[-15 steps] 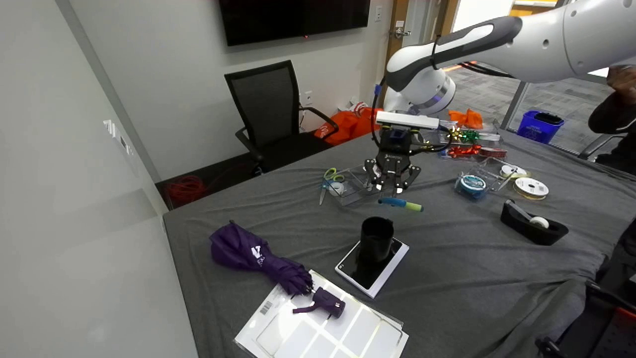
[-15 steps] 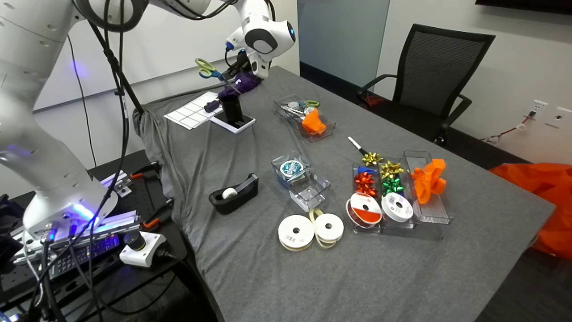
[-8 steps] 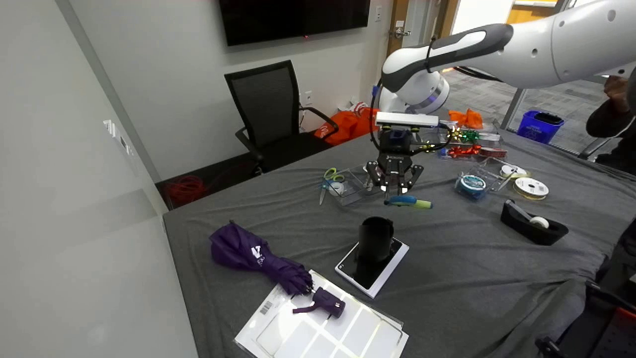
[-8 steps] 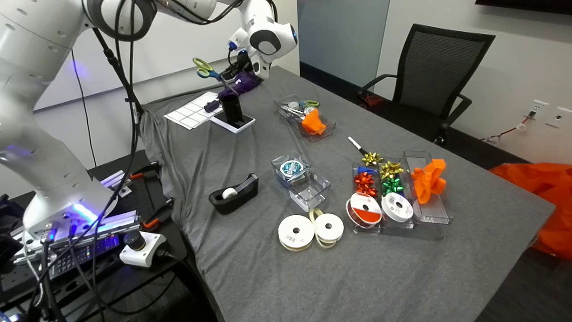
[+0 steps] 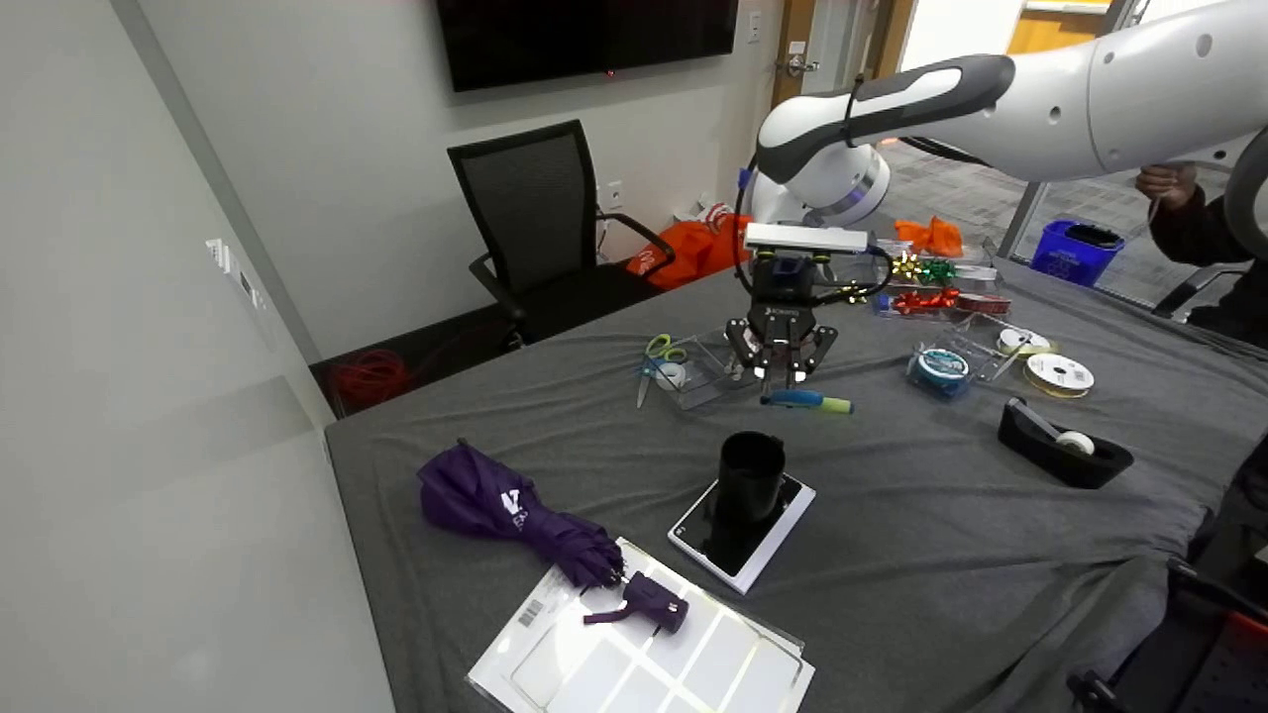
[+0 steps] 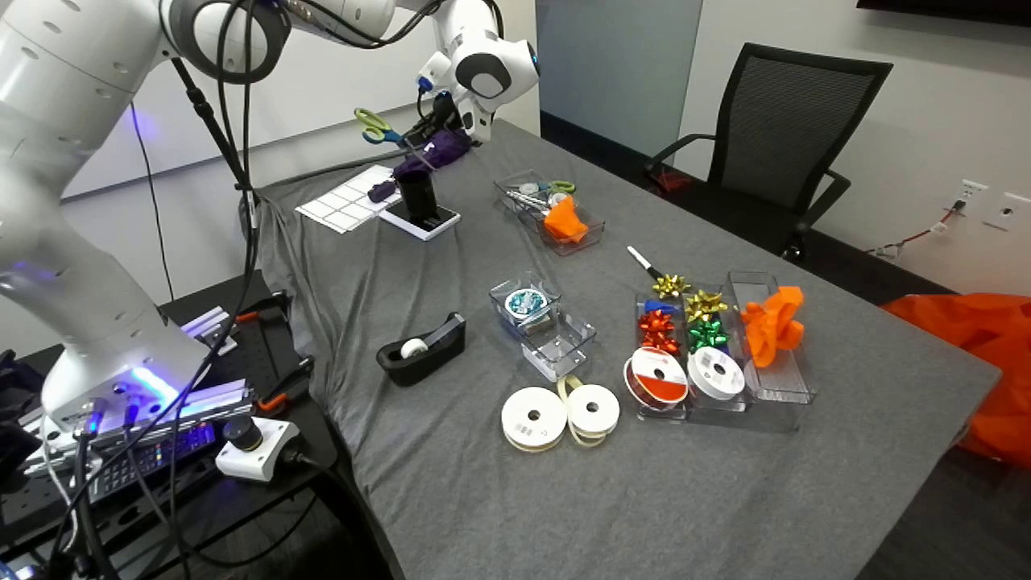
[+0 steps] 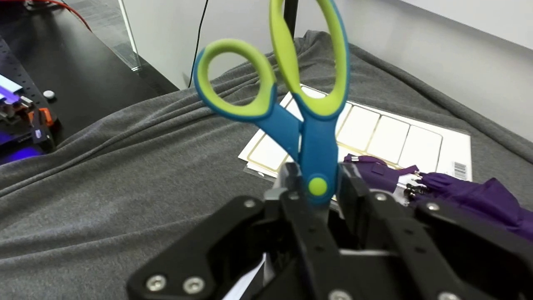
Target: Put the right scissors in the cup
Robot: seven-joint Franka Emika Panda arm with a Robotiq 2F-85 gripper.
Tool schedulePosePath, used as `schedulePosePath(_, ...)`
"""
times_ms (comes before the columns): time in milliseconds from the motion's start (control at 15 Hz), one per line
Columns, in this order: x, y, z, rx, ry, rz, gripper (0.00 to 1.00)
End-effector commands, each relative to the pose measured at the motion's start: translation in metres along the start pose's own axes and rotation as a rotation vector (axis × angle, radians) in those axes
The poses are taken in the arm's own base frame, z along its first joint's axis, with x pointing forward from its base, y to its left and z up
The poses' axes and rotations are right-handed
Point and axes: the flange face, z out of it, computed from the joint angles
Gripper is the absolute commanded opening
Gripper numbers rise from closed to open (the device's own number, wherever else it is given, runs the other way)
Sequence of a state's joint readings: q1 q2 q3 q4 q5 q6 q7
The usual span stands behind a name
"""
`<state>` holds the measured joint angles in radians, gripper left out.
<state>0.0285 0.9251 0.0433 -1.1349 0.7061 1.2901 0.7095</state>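
Note:
My gripper [image 5: 780, 381] is shut on the right scissors [image 5: 807, 400]. In the wrist view the gripper [image 7: 315, 179] pinches their blue part at the green pivot, with the green loop handles [image 7: 304, 91] standing out beyond the fingertips. Their blades are mostly hidden by the fingers there. The scissors [image 6: 377, 129] also show in an exterior view, with the blade reaching down toward the cup. The tall black cup [image 5: 751, 470] stands upright on a white-edged flat box [image 5: 743, 569]. The cup [image 6: 416, 195] is below the scissors, which are outside it. The cup is hidden in the wrist view.
Another pair of green-and-blue scissors [image 5: 656, 361] lies at a clear tray [image 5: 708, 376]. A purple umbrella [image 5: 515, 510] and white label sheets [image 5: 684, 663] lie beside the box. A black tape dispenser [image 5: 1065, 446] and several ribbon spools [image 6: 534, 417] are on the table.
The arm's upper links have shifted and lowered a little. The gripper and the held scissors have moved only slightly. The cup has not moved.

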Motion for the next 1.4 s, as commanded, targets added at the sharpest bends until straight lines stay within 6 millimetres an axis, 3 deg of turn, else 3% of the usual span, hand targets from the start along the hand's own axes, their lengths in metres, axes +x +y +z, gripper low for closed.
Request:
schedulePosePath(0, -0.003, 0.0, -0.001, -0.009, -0.017, 0.0, 0.06)
schedulePosePath(733, 0.005, -0.007, 0.066, -0.102, -0.088, -0.005, 0.06)
schedulePosePath(1333, 0.034, -0.002, 0.069, -0.078, -0.075, 0.03, 0.06)
